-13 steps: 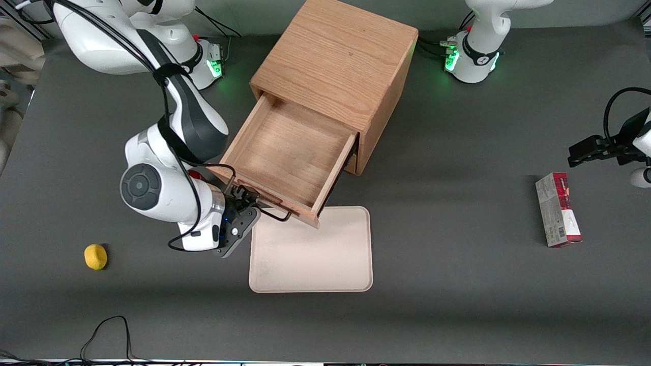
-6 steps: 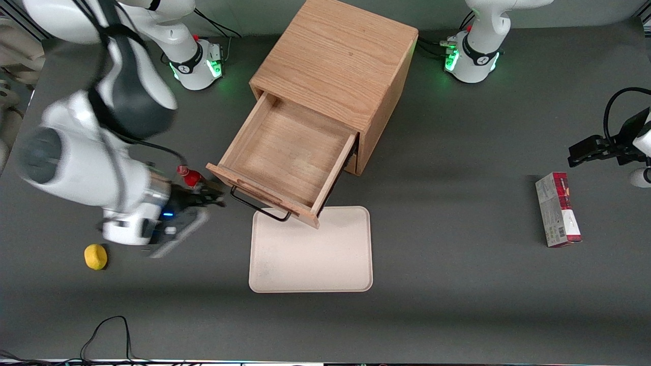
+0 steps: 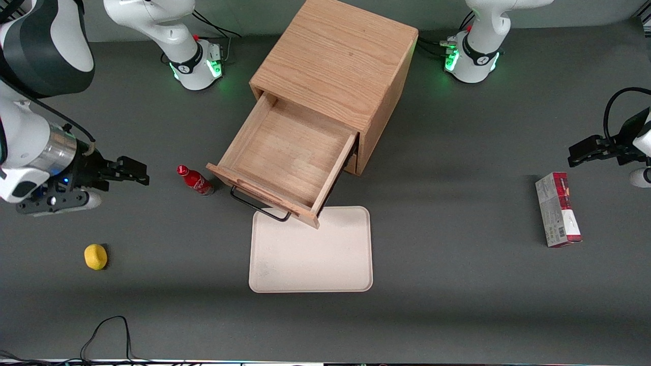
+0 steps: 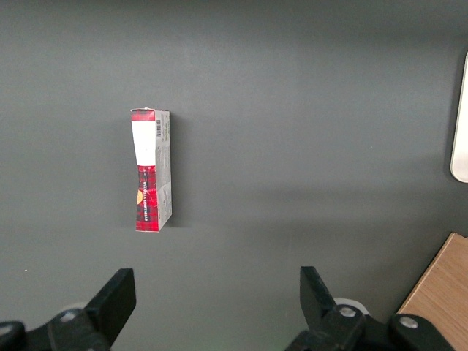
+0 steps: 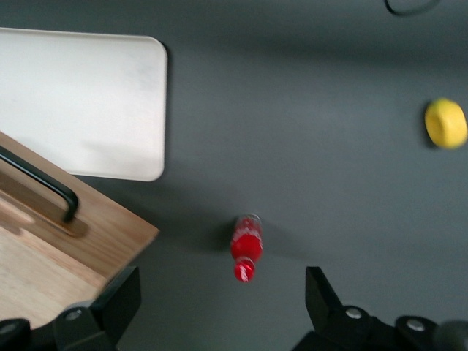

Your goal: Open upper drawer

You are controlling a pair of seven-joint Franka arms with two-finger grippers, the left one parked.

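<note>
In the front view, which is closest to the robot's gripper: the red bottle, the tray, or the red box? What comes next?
From the gripper, open above the table:
1. Red bottle, beside the open upper drawer.
2. Tray, in front of the drawer.
3. Red box, toward the parked arm's end.

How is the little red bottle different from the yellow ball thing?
The small red bottle is tall, thin and standing beside the open light oak upper drawer; the round yellow fruit-like thing is squat and nearer the front camera. Both rest on the dark table. The gripper hangs above the table between them, fingers open.
</note>
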